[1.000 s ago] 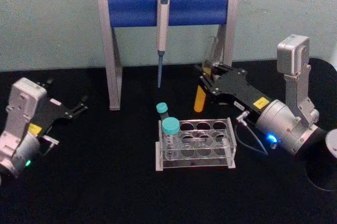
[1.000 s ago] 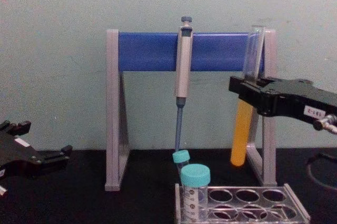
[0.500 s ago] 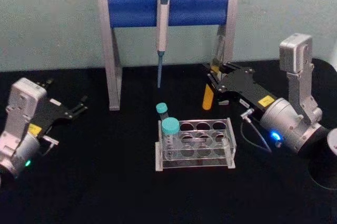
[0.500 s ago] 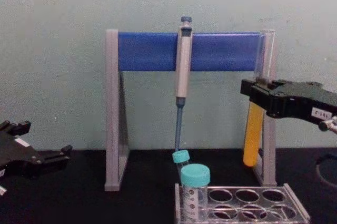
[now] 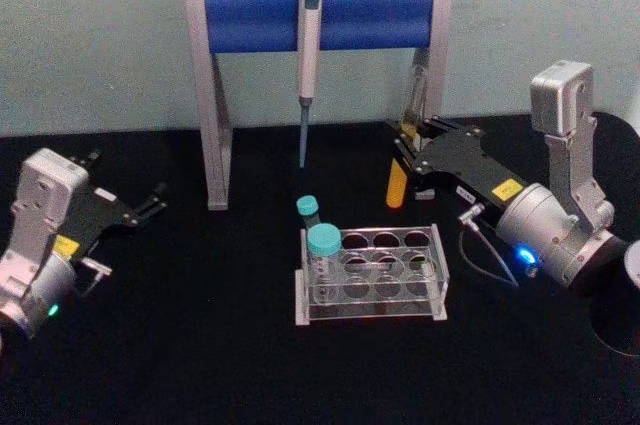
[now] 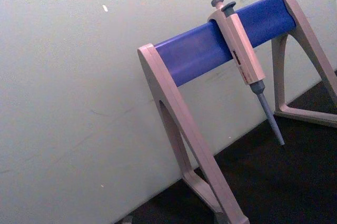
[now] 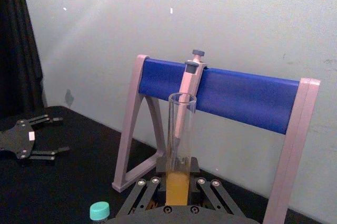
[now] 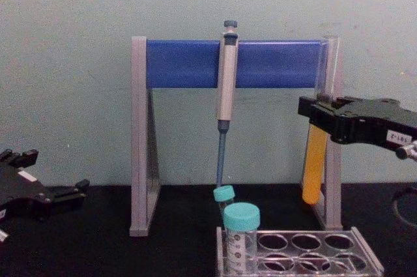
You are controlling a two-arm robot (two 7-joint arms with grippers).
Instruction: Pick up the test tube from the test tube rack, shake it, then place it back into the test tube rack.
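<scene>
The tall thin clear glass test tube (image 8: 314, 163), with orange-yellow liquid filling its lower half, is hanging upright above the black surface (image 5: 200, 345). It is behind the low clear plastic test tube rack (image 5: 370, 317), near the right leg of the grey-and-blue pipette stand (image 5: 320, 17). The right gripper (image 5: 403, 150) is pinching its middle between its fingers. The left gripper (image 5: 152, 202) is resting far left, fingers spread.

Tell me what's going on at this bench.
The right gripper is shut on the test tube, holding it upright in the air by the right leg of the pipette stand, above and behind the test tube rack. Orange liquid fills the tube's lower part. Two teal-capped tubes sit at the rack's left end. The left gripper rests open at the left, holding nothing.
</scene>
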